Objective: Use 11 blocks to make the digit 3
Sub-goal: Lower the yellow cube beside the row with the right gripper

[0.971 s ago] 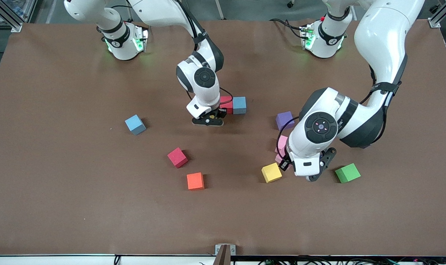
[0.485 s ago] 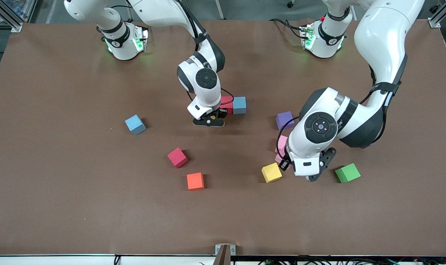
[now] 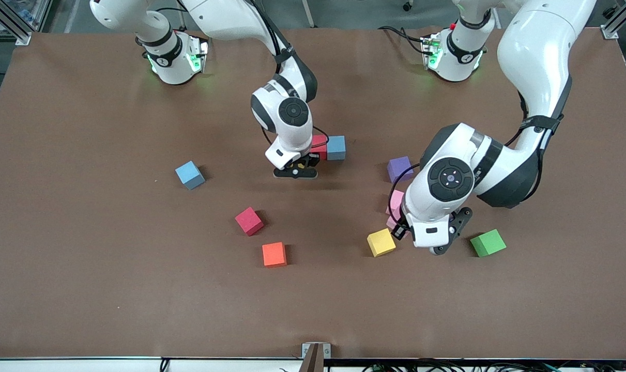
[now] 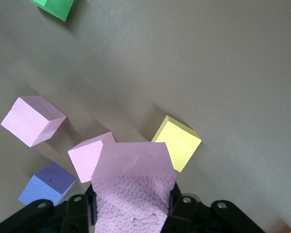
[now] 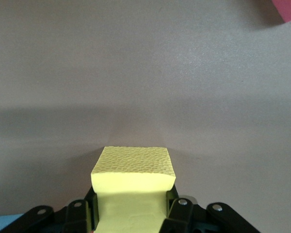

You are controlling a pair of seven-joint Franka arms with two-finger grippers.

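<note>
while a yellow block is held pinched in the right gripper, just above the table beside the red block and the light blue block that sit touching in a short row, the step in hand is judged to be the setting of this cube against that row. it would be done well if the cube were lowered flat, its faces squared to the red one, and released only once it is borne by the table; foam is springy, so a soft touch is advised and the neighbours should not be nudged.

a pink block is gripped in the left gripper over the table near a loose yellow block, two further pink blocks and a purple block. the green cube lies close by and is best left alone. another light blue block, a second red block and an orange block lie scattered, well apart, nearer the front camera. most of the digit is judged yet to be built.
</note>
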